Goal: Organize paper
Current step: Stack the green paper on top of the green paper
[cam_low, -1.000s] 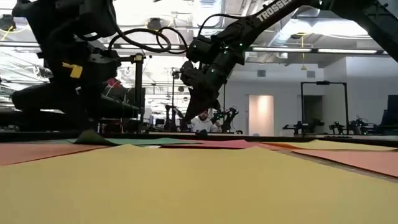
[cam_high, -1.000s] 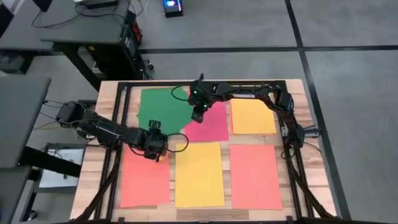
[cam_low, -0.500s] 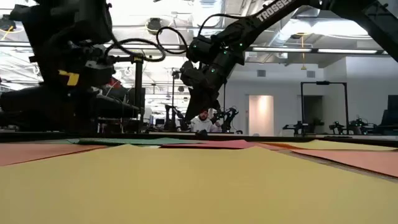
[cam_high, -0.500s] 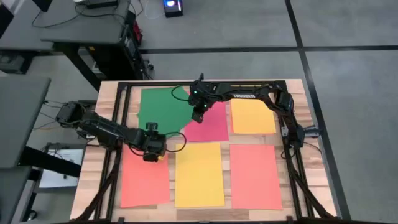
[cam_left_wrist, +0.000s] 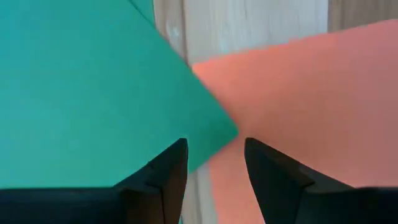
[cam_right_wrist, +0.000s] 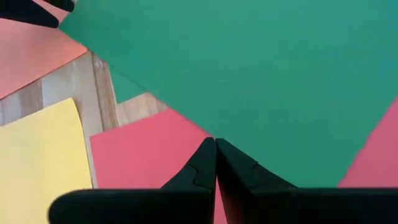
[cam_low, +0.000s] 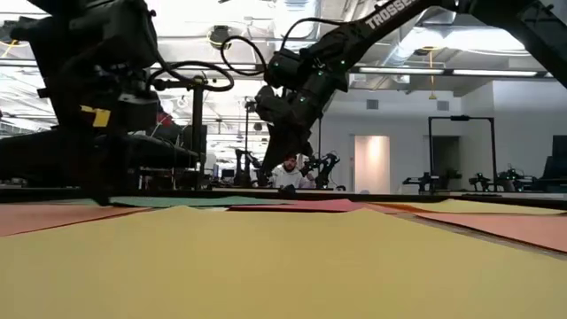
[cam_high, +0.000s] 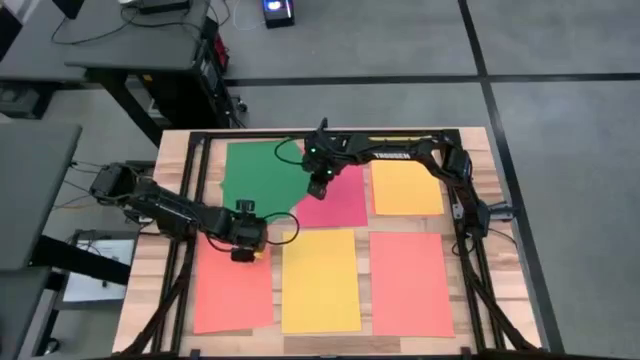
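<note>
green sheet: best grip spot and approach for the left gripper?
Take the green sheet by its near corner, which overlaps the salmon sheet's corner. It lies flat, so come in low from the front edge. The open left gripper already faces that corner.

The left gripper [cam_high: 247, 250] points down near the table's [cam_high: 475, 140] left-middle, fingers parted by a narrow gap. The right gripper [cam_high: 318, 188], its arm reaching across the far side, is pressed closed.

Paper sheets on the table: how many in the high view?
6. Green sheet far left, pink-red sheet far middle, orange sheet far right; near row: salmon sheet left, yellow sheet middle, second salmon sheet right. Stacked sheets could hide.
</note>
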Available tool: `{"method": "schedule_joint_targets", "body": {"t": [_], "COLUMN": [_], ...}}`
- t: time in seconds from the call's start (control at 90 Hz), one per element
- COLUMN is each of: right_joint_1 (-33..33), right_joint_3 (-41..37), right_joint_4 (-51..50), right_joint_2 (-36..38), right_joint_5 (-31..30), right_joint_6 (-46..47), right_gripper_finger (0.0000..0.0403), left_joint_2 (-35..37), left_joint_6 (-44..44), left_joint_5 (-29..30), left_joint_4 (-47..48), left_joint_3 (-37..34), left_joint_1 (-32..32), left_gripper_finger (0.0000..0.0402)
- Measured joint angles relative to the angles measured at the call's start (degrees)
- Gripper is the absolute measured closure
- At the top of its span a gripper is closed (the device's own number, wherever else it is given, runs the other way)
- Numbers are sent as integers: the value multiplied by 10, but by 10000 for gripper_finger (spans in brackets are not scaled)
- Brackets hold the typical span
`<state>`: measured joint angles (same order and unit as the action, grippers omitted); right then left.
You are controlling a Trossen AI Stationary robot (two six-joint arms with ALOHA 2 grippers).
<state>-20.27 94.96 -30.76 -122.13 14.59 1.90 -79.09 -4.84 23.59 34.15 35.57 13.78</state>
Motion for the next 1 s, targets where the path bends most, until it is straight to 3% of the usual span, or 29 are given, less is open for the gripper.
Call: {"method": "schedule_joint_targets", "body": {"t": [0.378, 1.0], "right_joint_1": [0, 0], "right_joint_3": [0, 0], "right_joint_4": [-2, -1], "right_joint_2": [0, 0], "right_joint_5": [0, 0], "right_joint_6": [0, -3], "right_gripper_finger": [403, 403], "left_joint_2": [-33, -42], "left_joint_6": [20, 11], "left_joint_5": [-3, 85], "left_joint_4": [-32, 17], "left_joint_3": [1, 6], "left_joint_1": [2, 0], "left_gripper_finger": [257, 257]}}
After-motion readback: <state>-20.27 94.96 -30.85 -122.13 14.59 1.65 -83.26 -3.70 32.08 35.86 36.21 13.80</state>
